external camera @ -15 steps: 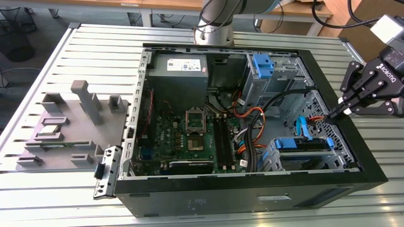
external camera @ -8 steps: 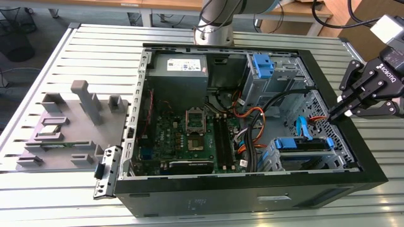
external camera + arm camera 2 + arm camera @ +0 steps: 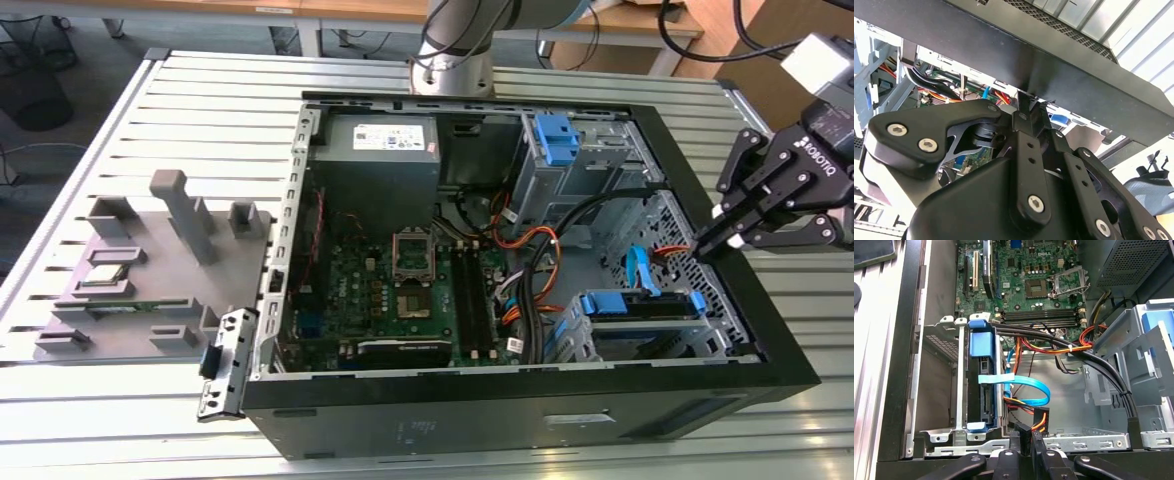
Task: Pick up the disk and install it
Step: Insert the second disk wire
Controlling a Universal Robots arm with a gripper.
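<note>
Claw (image 3: pixel 722 243) hangs slightly open over the computer case's (image 3: pixel 534 395) side wall at the exterior view's right, with the disk (image 3: pixel 981 385) seated edge-up in its cage just inside that wall.

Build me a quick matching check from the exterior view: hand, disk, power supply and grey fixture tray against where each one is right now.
Things:
1. hand
2. disk
3. power supply
4. grey fixture tray

Places:
A. on the table outside the case, on the exterior view's left
B. in the drive cage, inside the case near its front corner
C. inside the case against its far wall
D. over the case's rim, on the exterior view's right

Pairs: 1-D, 2-B, 3-C, 4-A
</note>
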